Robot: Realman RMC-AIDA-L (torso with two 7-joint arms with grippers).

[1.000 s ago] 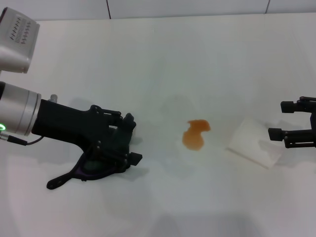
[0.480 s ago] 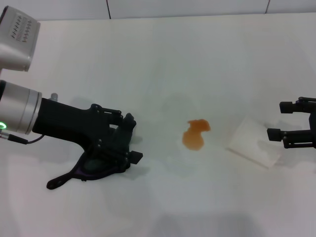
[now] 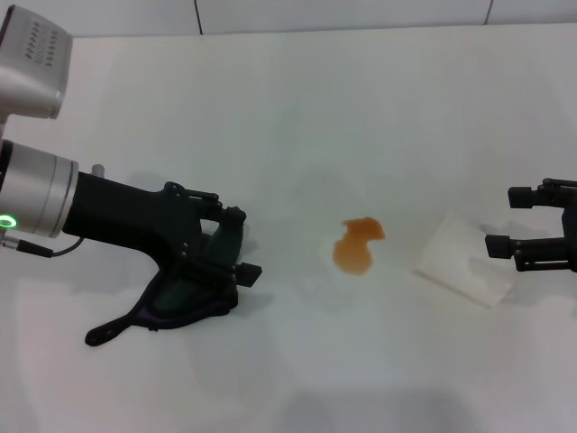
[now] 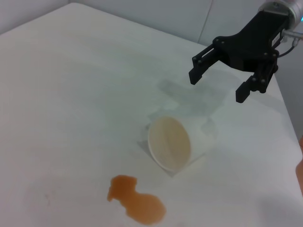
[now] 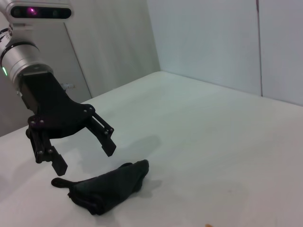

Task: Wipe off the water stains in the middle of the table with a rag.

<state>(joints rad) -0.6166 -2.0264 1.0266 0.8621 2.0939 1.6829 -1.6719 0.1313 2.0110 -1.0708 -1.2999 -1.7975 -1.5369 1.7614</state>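
While one rag (image 3: 187,298) lies bunched, one water stains (image 3: 357,245) blotch shows.

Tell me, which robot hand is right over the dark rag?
The left gripper. Its open fingers hang above the rag; the right gripper waits beside the paper cup.

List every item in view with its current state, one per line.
rag: crumpled on the table, ungripped
left gripper: open, above the rag
water stains: unwiped, mid-table
paper cup: tipped on its side
right gripper: open, idle beside the cup
table: white, otherwise dry
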